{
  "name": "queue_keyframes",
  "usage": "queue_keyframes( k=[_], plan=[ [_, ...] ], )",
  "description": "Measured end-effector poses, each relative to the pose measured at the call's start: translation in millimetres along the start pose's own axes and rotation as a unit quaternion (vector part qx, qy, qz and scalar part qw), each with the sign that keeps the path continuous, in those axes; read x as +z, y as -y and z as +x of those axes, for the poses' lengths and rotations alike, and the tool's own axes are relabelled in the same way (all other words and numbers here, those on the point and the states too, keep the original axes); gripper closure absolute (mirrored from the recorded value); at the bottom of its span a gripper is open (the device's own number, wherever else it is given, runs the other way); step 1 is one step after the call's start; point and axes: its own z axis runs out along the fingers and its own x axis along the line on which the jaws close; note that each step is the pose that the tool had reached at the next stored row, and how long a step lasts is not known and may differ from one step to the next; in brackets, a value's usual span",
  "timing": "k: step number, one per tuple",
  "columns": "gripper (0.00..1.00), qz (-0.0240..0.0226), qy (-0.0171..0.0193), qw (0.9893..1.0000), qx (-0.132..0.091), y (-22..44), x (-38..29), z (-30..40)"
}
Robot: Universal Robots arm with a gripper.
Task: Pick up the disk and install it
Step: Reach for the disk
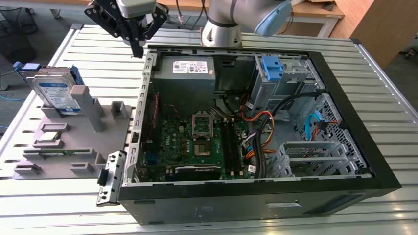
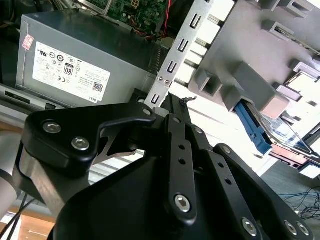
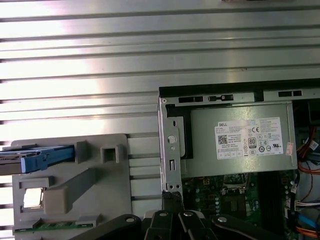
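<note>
Black gripper (image 1: 138, 51) hangs over the edge of the open black computer case (image 1: 365, 161), near the grey power-supply box (image 1: 185, 68). Jaws together, nothing held. Silver-grey metal disk in blue bracket (image 1: 56, 93) stands upright in grey plastic fixture (image 1: 72, 147) on slatted metal table (image 1: 58, 215), at the exterior view's left, well apart from the gripper.

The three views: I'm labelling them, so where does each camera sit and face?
Exterior view: off the arm, high, looking down on open computer case and disk; arm and gripper show.
First wrist view: on the arm, facing down at the power-supply box; gripper links show.
Second wrist view: on the arm, facing along the gripper.
Both wrist views show power-supply box and disk.
</note>
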Motion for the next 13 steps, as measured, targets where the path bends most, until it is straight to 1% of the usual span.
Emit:
queue_keyframes(
  k=[13],
  plan=[
    [0.89, -0.0001, 0.0, 1.0, 0.0, 0.5, -0.2, 6.3]
  ],
)
